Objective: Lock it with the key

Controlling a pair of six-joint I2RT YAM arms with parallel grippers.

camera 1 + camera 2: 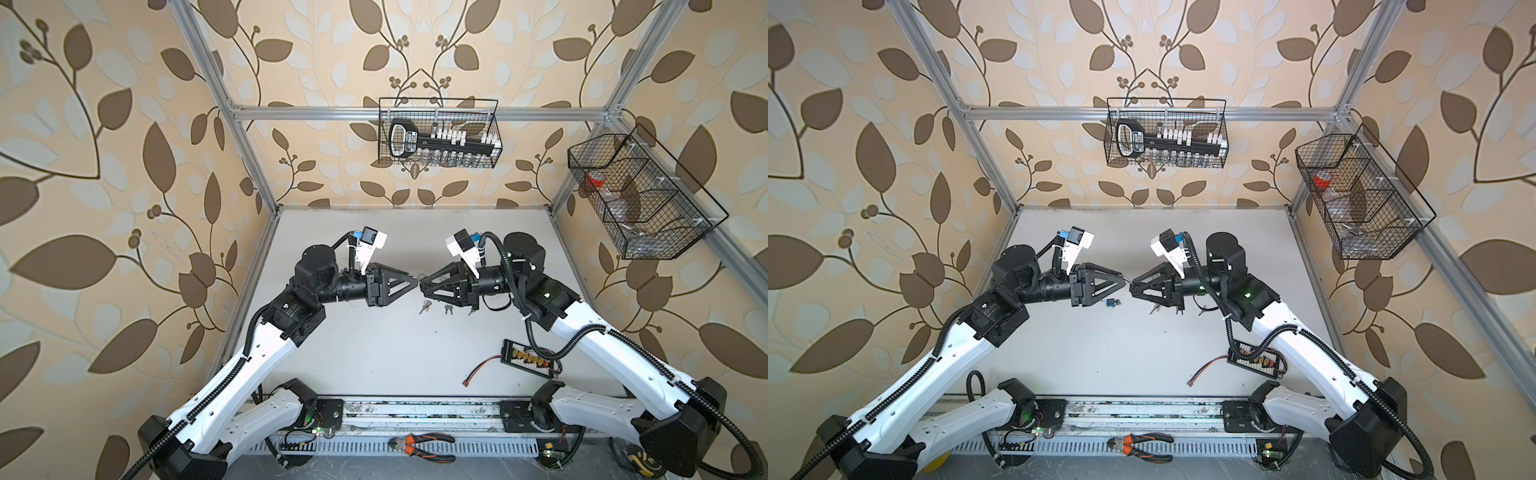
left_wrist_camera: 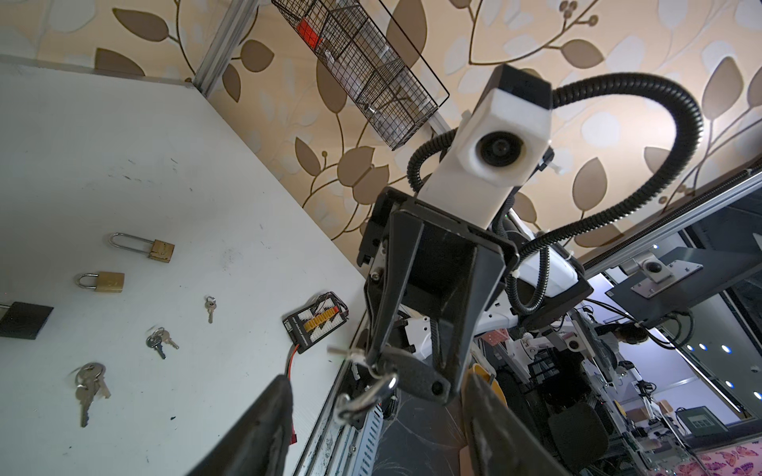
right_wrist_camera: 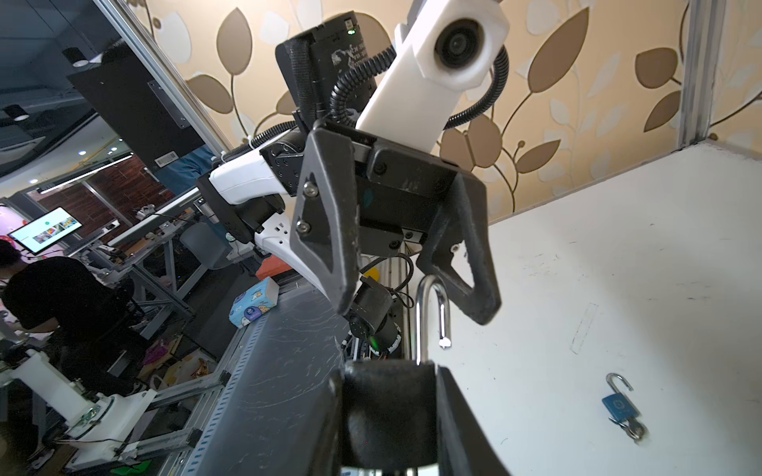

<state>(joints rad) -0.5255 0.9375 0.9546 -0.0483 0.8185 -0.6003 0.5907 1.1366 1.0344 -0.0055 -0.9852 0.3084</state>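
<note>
Both arms meet above the middle of the white surface [image 1: 374, 340], tip to tip. The right pincer [image 2: 412, 373] is pinching a black padlock [image 3: 387, 408] by its body. The silver shackle [image 3: 419, 325] stands open, with its free end out of the body. The shackle points toward the left pincer [image 3: 412, 309], whose fingers are spread wide. The loop of the shackle is between these fingers; whether it touches one of them cannot be told.

In the left wrist view a small ring with a blurred key [image 2: 339, 350] shows just beside the held padlock. Whether this key sits in the lock is not clear.

On the surface lies a blue padlock [image 3: 620, 406] with open shackle and keys at its body. Also there are a long-shackle brass padlock [image 2: 158, 249] and a short brass padlock [image 2: 105, 282], both closed. Near them lie a single key [image 2: 210, 308], a small bunch of keys [image 2: 158, 340] and a large bunch of keys [image 2: 88, 383]. A black board with yellow connectors [image 2: 315, 325] rests near the front edge.
</note>
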